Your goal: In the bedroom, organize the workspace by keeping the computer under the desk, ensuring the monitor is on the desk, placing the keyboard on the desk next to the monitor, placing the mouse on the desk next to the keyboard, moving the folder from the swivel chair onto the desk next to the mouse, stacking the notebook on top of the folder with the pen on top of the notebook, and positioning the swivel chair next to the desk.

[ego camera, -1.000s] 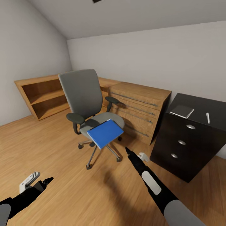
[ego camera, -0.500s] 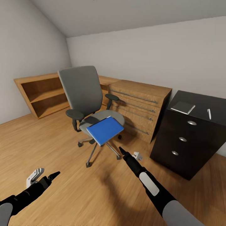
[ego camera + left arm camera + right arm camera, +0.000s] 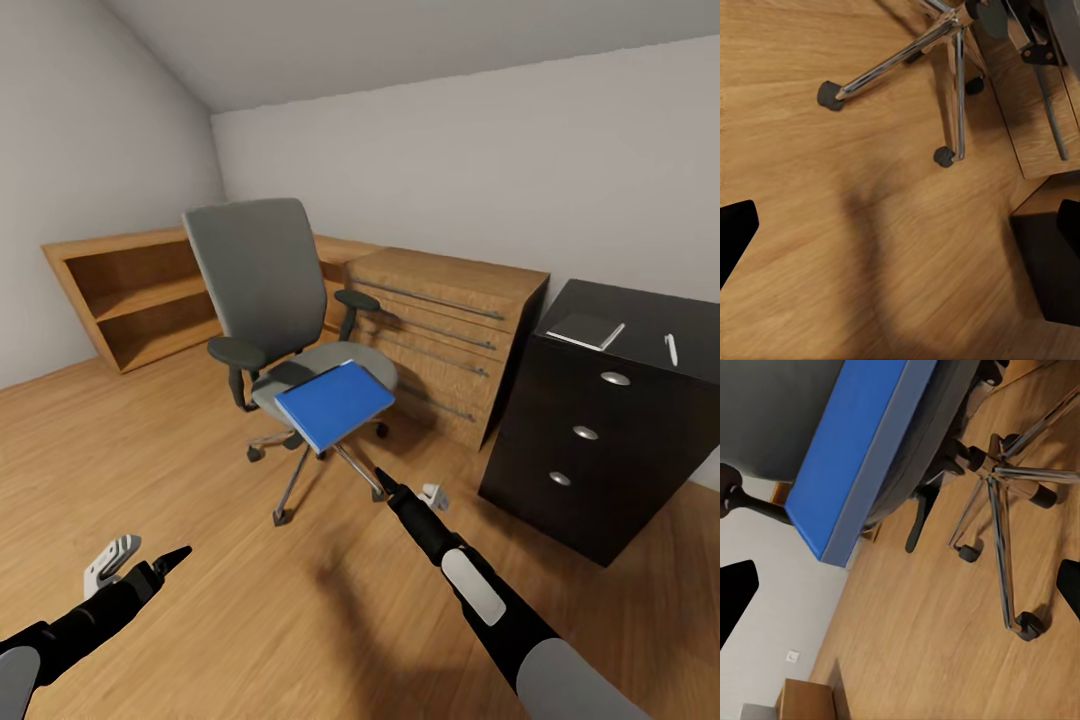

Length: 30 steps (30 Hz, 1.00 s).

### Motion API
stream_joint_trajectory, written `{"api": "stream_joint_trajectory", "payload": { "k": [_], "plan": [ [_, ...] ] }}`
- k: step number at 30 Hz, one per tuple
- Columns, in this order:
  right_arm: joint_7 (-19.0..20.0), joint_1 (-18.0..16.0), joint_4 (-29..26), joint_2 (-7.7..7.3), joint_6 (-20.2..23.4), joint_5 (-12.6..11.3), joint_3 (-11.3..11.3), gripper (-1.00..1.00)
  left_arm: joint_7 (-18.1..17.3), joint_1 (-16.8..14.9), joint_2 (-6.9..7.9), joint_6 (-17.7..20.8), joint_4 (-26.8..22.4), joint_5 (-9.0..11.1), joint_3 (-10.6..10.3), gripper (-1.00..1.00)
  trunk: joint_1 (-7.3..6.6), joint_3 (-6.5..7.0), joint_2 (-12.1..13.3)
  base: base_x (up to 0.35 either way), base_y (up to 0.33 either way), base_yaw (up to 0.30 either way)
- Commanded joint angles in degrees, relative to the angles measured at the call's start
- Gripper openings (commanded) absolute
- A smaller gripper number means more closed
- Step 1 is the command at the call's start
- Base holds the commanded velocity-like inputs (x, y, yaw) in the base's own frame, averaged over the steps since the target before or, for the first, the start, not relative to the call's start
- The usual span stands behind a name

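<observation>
wood-plank floor (image 3: pixel 200 480) carries the swivel chair (image 3: pixel 265 300) bearing the unlabelled folder (image 3: pixel 333 403); left gripper (image 3: pixel 165 563) and right gripper (image 3: pixel 385 482) both spread apart.

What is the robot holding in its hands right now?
Nothing. Both the left gripper and the right gripper are open and empty; the folder lies untouched on the swivel chair.

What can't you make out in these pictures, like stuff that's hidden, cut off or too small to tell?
- Desk: head view, not fully in sight, so any monitor, keyboard or mouse farther along cannot be seen.
- Notebook and pen: head view, too small for detail.
- Folder: hides part of the chair seat.
- Right gripper: head view, seen end-on, so its opening is hard to judge there.
- Chair in the wrist views: cropped by the frame.
</observation>
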Motion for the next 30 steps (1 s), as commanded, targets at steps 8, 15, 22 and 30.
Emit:
{"api": "stream_joint_trajectory", "payload": {
  "k": [8, 15, 22, 30],
  "plan": [
    [0.2, 0.0, 0.1, -0.04, -0.1, -0.5, 0.1, 1.00, -0.5, 0.0, 0.21, 0.3, 0.0, -0.4, 0.4, 1.00, 1.75, -1.49, -3.2, 0.000, 0.000, 0.000],
    [0.2, 0.0, 0.0, -0.01, -0.2, -0.5, 0.2, 1.00, -0.5, 0.0, 0.56, 0.5, 0.0, -0.4, 0.4, 1.00, 2.19, -1.85, -4.0, 0.000, 0.000, 0.000],
    [0.1, 0.0, 0.3, 0.38, -0.3, -0.6, 0.3, 1.00, -0.5, 0.0, 0.77, 0.6, 0.1, -0.4, 3.3, 1.00, 2.19, -1.85, -4.0, 0.000, 0.000, 0.000],
    [0.0, 0.0, 0.6, 0.87, -0.1, -0.7, 0.3, 1.00, -0.4, 0.0, 0.78, 0.6, 0.1, -0.4, 4.6, 1.00, 2.19, -1.85, -4.0, 0.091, 0.030, 0.000]
  ]
}}
